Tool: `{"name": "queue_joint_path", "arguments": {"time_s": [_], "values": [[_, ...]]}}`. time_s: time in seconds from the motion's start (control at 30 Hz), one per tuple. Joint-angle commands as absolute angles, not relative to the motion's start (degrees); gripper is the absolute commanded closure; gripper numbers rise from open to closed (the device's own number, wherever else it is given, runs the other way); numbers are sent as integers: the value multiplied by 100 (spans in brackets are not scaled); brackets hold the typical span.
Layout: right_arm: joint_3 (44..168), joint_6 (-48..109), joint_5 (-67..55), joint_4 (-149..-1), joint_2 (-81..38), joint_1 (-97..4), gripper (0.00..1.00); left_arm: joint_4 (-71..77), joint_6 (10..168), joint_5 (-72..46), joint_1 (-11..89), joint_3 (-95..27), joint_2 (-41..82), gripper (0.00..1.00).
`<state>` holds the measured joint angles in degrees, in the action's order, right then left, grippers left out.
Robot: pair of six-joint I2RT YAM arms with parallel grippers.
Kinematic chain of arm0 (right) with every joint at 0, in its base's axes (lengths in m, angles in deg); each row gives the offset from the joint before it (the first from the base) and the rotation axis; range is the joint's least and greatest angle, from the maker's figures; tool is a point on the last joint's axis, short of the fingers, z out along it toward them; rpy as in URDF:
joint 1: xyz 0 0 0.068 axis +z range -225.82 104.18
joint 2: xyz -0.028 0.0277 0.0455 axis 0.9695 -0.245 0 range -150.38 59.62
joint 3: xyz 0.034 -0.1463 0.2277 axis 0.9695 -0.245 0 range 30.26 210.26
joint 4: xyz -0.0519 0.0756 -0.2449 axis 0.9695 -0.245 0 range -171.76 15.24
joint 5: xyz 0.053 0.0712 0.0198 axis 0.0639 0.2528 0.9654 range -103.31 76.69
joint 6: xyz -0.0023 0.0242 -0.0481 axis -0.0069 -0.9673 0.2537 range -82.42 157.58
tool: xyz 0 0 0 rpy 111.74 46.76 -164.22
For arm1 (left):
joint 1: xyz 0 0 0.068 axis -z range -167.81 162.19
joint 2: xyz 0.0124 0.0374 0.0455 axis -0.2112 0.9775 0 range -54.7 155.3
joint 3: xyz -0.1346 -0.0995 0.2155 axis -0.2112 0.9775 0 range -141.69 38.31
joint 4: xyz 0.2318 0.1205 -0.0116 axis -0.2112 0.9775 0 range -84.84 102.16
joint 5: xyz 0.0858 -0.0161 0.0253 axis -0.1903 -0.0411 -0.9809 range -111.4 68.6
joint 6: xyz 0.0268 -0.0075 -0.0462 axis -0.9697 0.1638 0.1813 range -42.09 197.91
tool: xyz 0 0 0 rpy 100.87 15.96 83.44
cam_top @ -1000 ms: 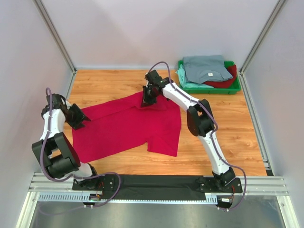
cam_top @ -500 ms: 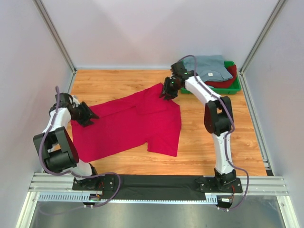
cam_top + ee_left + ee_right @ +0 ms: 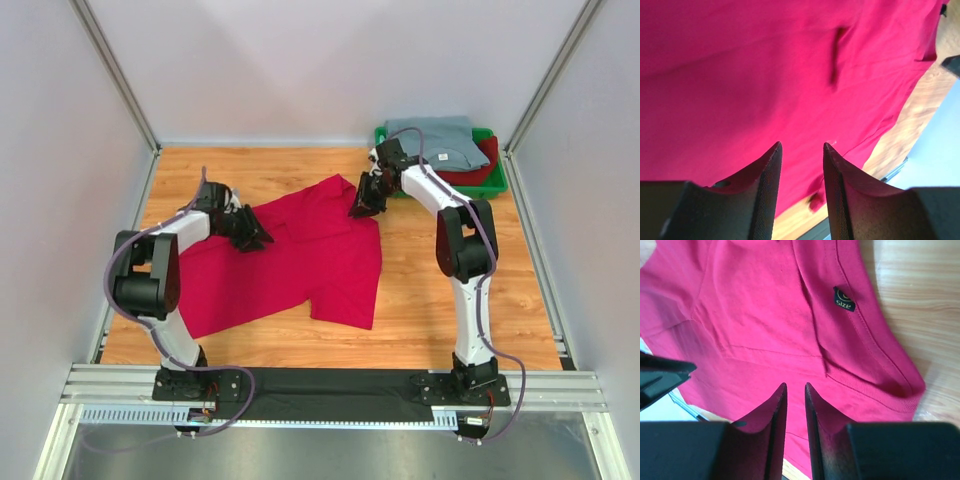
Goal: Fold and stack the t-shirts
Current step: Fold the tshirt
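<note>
**Top external view: crimson tee partly folded, first fold made**

The wooden table holds one crimson-red t-shirt, lying partly folded across its middle and left. The collar end points to the far right and the hem to the near left. It lies mostly flat, with one sleeve jutting out at the near right.

At the far right corner, a green tray holds the other t-shirts in a loose heap. A grey-blue one is on top, a darker red one at the right, and a mint-green one spills out at the left. Whether these count as folded cannot be told from here.

Both arms reach over the crimson shirt's far edge. The left gripper is at the far left part of the shirt. In its wrist view the jaws stand apart with only cloth beyond them, so it is released.

The right gripper sits by the collar at the far right. Its jaws are only a slit apart with nothing between them, so it is gripping nothing. The black size label shows just inside the neckline.

As I judge it, the task is near its start. The shirt is laid out, but only its far side is folded in and no stack stands on the table.
</note>
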<state>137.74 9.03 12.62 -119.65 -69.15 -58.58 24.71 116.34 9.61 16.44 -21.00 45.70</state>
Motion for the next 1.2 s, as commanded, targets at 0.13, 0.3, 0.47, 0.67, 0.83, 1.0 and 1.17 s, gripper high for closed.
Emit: {"name": "queue_joint_path", "arguments": {"time_s": [0.13, 0.3, 0.47, 0.67, 0.83, 1.0, 1.17], "values": [[13300, 928, 1674, -11476, -6958, -5859, 77, 1711, 12282, 612, 2317, -3033, 5331, 53], [13256, 954, 1736, -11440, -7028, -5859, 76, 1886, 12484, 445, 2511, -3402, 5779, 53], [13221, 963, 1780, -11405, -7072, -5859, 76, 2247, 12537, 102, 2695, -3429, 5746, 54], [13221, 981, 1701, -11396, -7204, -5877, 75, 2335, 12607, 4, 2801, -3481, 5815, 52], [13300, 1060, 1622, -11414, -7336, -5885, 74, 2344, 12660, -39, 2827, -3587, 5938, 52], [13327, 1130, 1534, -11545, -7363, -5929, 73, 2388, 12678, -22, 2827, -3683, 6026, 55], [13370, 1148, 1516, -11572, -7380, -5964, 72, 2414, 12722, -4, 2827, -3718, 6070, 59]]}}
